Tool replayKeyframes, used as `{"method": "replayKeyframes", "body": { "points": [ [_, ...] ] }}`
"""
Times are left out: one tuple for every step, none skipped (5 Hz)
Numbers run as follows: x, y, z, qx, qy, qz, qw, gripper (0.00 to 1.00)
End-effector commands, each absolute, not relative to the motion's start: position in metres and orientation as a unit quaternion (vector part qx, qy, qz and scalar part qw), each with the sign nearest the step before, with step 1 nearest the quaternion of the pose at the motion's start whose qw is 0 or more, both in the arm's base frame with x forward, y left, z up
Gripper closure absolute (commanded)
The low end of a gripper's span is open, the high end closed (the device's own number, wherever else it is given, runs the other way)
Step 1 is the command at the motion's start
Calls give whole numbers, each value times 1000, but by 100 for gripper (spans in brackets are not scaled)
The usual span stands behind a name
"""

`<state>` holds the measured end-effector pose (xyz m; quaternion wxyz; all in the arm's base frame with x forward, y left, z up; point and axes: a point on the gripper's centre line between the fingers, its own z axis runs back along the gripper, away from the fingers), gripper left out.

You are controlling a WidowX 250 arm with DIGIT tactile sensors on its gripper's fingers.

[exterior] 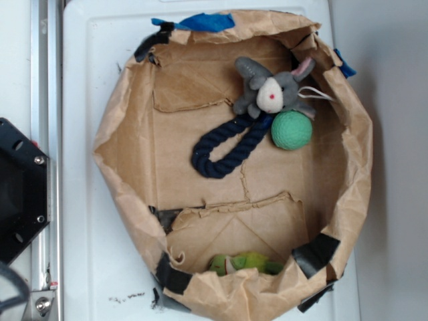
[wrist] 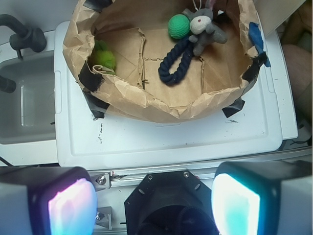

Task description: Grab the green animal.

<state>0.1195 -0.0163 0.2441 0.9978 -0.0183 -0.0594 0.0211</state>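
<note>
The green animal [exterior: 245,263], a lumpy lime plush, lies inside the brown paper bowl [exterior: 117,140] against its near wall, half hidden by the rim. In the wrist view the green animal [wrist: 104,55] sits at the bowl's left wall. My gripper [wrist: 154,203] is open and empty, fingers wide apart, high above the robot's black base and well away from the bowl. The gripper does not show in the exterior view.
In the bowl lie a grey plush animal with a white face [exterior: 273,91], a teal textured ball [exterior: 291,130] and a dark blue rope ring [exterior: 227,146]. The bowl stands on a white tray [wrist: 161,142]. The black robot base [exterior: 17,190] is at left. A grey sink [wrist: 24,105] lies beside the tray.
</note>
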Motion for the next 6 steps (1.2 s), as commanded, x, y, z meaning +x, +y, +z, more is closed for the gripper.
{"method": "replayKeyframes", "body": {
  "points": [
    [120,-16,244,-18,-59,21,998,0],
    [153,-23,238,-16,-63,17,998,0],
    [183,-26,230,-25,-58,13,998,0],
    [214,-24,212,-24,-57,6,998,0],
    [237,-13,185,-22,-59,9,998,0],
    [240,-4,156,-33,-68,-18,997,0]
  ]
}}
